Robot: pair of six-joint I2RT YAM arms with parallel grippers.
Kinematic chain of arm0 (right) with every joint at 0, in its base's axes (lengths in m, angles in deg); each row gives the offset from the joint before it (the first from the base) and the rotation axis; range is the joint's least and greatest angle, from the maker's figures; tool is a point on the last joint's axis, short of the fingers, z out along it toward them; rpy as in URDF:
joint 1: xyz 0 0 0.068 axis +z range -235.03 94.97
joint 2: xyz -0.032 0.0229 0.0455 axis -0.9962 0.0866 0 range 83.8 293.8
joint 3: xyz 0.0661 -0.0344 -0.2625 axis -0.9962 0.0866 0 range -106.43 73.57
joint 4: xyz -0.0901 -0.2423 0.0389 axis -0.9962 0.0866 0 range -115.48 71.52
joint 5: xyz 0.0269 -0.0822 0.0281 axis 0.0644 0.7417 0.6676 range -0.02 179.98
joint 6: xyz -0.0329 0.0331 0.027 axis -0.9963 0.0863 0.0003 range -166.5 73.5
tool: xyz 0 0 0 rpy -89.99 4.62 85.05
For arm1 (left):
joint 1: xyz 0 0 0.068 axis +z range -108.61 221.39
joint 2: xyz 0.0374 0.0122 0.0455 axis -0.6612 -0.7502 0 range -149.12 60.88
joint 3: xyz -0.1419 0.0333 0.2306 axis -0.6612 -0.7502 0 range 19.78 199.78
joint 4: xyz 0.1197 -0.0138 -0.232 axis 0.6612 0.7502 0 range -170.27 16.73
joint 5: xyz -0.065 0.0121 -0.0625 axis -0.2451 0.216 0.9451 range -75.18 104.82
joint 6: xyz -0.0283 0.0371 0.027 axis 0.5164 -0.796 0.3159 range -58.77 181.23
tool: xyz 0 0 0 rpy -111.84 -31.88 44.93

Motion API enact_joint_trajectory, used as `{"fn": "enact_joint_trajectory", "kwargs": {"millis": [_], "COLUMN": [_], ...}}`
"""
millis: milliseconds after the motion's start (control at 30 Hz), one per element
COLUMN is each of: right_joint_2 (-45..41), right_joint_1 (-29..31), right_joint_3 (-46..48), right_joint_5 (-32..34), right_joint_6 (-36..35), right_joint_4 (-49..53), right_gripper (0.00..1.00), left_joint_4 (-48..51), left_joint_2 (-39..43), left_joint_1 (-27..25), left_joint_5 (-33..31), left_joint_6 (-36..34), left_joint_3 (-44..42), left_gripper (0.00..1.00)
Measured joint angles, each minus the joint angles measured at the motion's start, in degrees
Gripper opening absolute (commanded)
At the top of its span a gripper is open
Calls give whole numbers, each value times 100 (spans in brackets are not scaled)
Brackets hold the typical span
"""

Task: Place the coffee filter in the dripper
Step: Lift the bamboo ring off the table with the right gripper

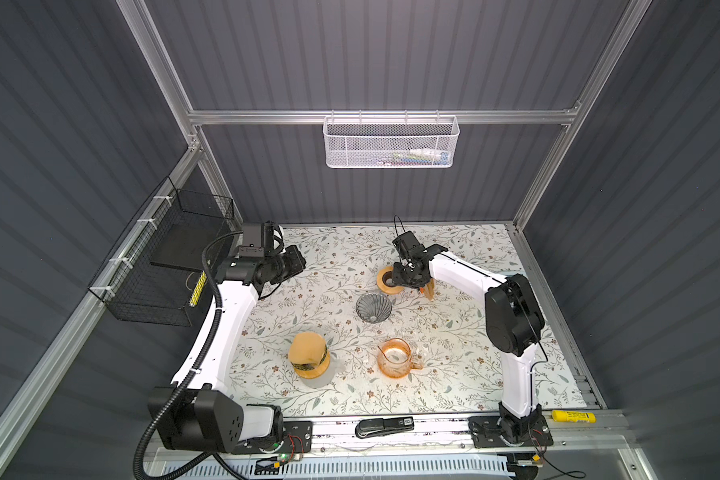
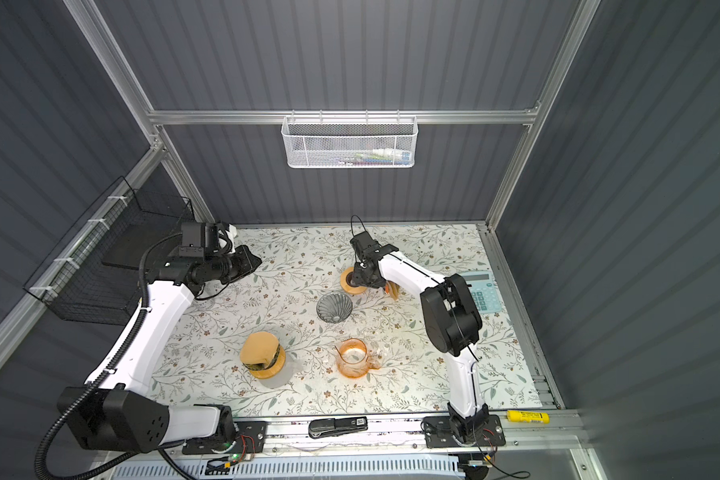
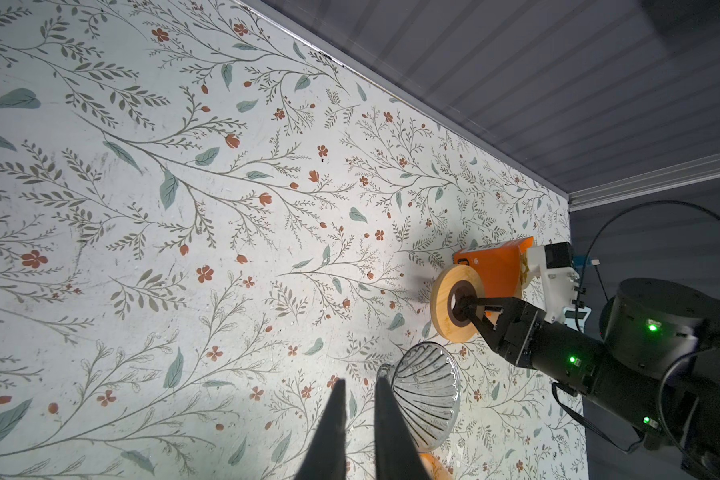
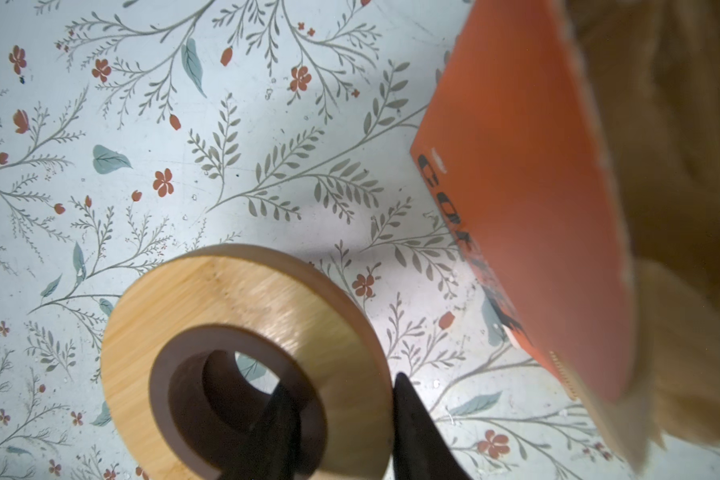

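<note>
The clear ribbed glass dripper (image 1: 373,306) (image 2: 334,306) stands mouth-up mid-table, also seen in the left wrist view (image 3: 427,399). Behind it a wooden ring (image 1: 385,281) (image 4: 242,299) is held up off the table. My right gripper (image 4: 341,382) (image 1: 395,284) is shut on the ring's wall, one finger in the hole and one outside the rim. The orange coffee filter packet (image 4: 516,208) (image 1: 429,289) stands just to the right of the ring, with brown filter paper (image 4: 682,166) showing. My left gripper (image 3: 360,399) (image 1: 296,261) hovers at the back left, fingers almost together and holding nothing.
An orange glass jug (image 1: 395,356) and a jar with a tan top (image 1: 308,359) stand at the front. A calculator (image 2: 481,291) lies at the right, behind the right arm. A stapler (image 1: 385,427) and a yellow marker (image 1: 573,416) rest on the front rail.
</note>
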Motion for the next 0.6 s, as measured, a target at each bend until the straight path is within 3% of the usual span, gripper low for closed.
{"fn": "enact_joint_trajectory", "kwargs": {"millis": [333, 600], "right_joint_2": [-503, -1410], "right_joint_1": [0, 24], "right_joint_3": [-22, 365], "right_joint_5": [9, 0], "right_joint_6": [-7, -24], "right_joint_4": [57, 35], "right_gripper": [24, 24], "left_joint_4": [0, 44], "left_joint_2": [0, 0], "left_joint_1": [0, 0], "left_joint_5": [4, -52], "left_joint_6": [7, 24], "left_joint_3": [0, 0], "left_gripper": [16, 16]}}
